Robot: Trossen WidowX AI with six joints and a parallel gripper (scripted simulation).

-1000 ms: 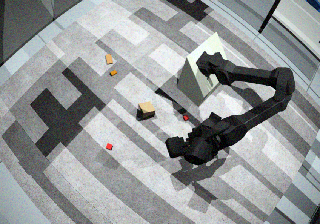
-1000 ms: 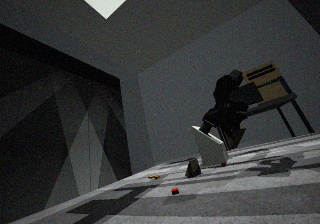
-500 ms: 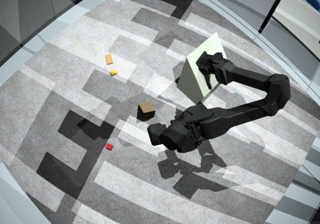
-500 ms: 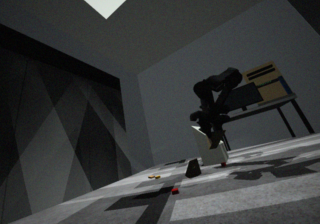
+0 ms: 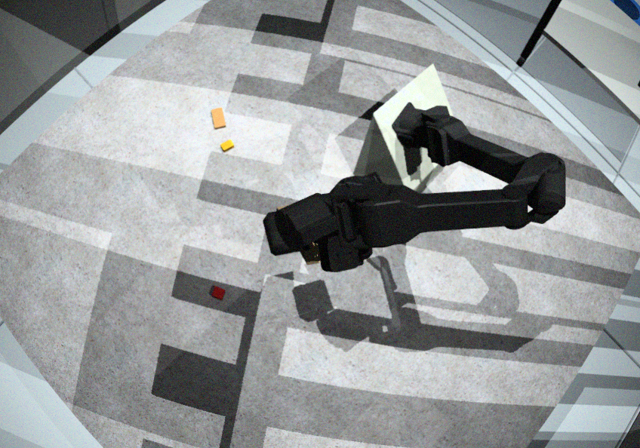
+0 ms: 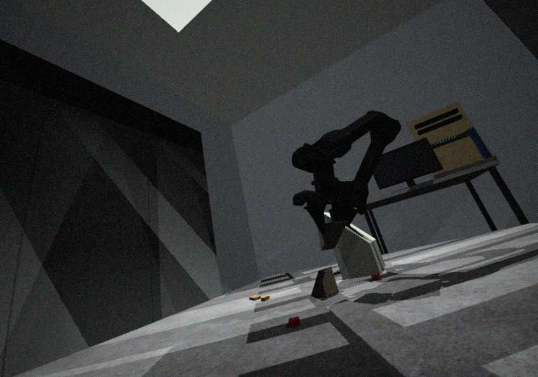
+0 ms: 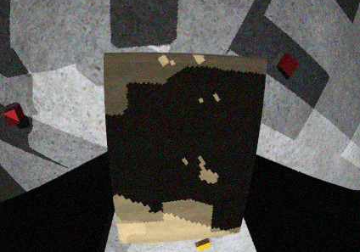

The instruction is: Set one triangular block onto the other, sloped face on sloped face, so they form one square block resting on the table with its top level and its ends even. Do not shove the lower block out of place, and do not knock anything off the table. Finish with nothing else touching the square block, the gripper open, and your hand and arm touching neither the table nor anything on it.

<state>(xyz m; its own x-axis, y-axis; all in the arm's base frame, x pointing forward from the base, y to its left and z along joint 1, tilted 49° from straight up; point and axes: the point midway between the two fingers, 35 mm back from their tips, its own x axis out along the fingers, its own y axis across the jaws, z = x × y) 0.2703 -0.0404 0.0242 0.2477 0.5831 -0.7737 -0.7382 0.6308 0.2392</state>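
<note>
The gripper (image 6: pixel 330 229) is clenching 1 triangular block (image 6: pixel 332 233) in the air directly above the lower block (image 6: pixel 325 282), both looking rigid and light, best held by the flat ends.

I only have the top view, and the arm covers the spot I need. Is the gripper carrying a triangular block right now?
Observer: Yes. In the exterior view the gripper is shut on a brown triangular block, held in the air.
Operator: Where is the other one?
Observer: The lower block rests on the floor roughly beneath it, with a visible gap between the two.
Operator: Is anything close to it that I can't see?
Observer: A second red cube lies at the foot of the pale panel, apart from the lower block.
</note>
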